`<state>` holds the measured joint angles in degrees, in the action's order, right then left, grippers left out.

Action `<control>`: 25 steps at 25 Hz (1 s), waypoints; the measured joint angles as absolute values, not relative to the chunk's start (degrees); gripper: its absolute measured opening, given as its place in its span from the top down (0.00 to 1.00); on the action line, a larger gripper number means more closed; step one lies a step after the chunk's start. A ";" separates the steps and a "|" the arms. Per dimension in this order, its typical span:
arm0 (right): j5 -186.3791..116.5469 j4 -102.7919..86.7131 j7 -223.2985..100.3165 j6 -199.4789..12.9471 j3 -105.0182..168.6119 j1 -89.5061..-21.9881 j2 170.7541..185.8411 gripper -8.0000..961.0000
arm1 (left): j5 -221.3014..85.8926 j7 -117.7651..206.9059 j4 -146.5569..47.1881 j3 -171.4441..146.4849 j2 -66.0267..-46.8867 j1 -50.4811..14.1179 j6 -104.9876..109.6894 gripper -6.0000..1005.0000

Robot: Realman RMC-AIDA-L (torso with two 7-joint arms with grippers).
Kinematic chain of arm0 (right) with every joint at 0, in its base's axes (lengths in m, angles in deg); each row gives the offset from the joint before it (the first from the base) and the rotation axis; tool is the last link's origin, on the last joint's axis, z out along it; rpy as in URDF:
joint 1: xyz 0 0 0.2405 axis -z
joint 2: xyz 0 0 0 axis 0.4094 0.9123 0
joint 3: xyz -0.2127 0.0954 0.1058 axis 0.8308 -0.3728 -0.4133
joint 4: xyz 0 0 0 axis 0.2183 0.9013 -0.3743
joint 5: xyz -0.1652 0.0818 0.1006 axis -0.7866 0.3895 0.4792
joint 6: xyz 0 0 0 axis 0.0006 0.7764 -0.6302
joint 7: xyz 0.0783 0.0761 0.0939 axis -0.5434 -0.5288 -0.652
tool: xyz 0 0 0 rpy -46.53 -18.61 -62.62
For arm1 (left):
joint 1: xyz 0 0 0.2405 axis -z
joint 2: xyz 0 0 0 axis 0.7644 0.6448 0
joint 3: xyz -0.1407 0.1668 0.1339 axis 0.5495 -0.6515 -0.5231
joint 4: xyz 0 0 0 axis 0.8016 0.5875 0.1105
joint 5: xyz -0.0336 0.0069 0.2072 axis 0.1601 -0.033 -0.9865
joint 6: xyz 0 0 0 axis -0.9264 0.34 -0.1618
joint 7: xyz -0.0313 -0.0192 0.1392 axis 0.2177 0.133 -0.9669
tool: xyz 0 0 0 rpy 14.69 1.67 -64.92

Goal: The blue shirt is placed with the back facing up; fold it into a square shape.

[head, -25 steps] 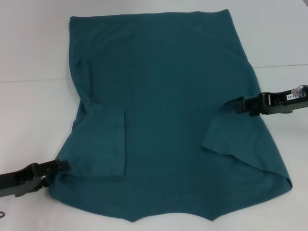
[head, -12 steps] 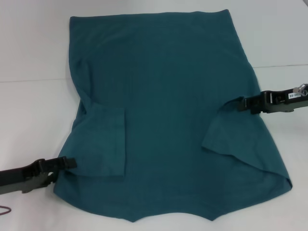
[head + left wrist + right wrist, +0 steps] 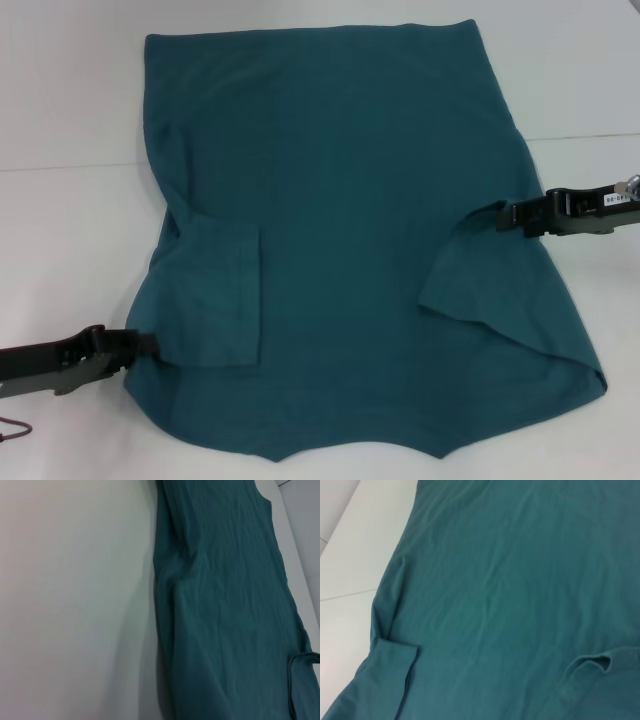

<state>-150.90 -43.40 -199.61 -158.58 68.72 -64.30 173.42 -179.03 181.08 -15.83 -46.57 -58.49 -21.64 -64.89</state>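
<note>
The blue shirt (image 3: pixel 340 200) lies flat on the white table (image 3: pixel 70 250), plain side up, and fills most of the head view. Both sleeves are folded inward: the left sleeve (image 3: pixel 215 295) lies flat and the right sleeve (image 3: pixel 470 280) lies slightly rumpled. My left gripper (image 3: pixel 148 343) is low at the shirt's near-left edge, touching the cloth beside the folded sleeve. My right gripper (image 3: pixel 503 216) is at the shirt's right edge, right at the top of the folded sleeve. Only shirt cloth (image 3: pixel 225 605) and table show in the left wrist view, and mostly cloth (image 3: pixel 520 580) in the right wrist view.
A seam line (image 3: pixel 70 165) crosses the white table behind the shirt's middle. Part of a thin reddish cord (image 3: pixel 12 430) lies at the near-left corner. Bare table shows on both sides of the shirt.
My left gripper has slid right, up to the shirt's near-left edge. My right gripper has drawn back slightly to the right. The shirt's near-left edge has shifted right; the rest has stayed in place.
</note>
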 joint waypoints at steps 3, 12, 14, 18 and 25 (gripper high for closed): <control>-150.90 -43.41 -199.25 -159.01 68.72 -64.19 173.47 0.43 | -179.07 180.98 -15.91 -46.57 -58.52 -21.59 -64.59 0.67; -151.06 -43.59 -197.86 -165.23 67.65 -63.89 172.27 0.44 | -178.83 180.65 -15.75 -46.16 -58.15 -21.57 -66.62 0.94; -151.24 -44.10 -198.02 -168.01 67.36 -63.47 171.60 0.44 | -178.68 180.61 -15.58 -46.00 -57.98 -21.70 -66.88 0.95; -152.68 -45.13 -200.13 -173.39 67.22 -62.07 169.76 0.44 | -178.64 180.59 -15.84 -45.63 -57.60 -21.85 -66.61 0.96; -160.57 -48.68 -204.05 -177.79 66.61 -59.30 167.99 0.44 | -178.62 180.57 -15.90 -45.24 -57.66 -21.63 -65.65 0.96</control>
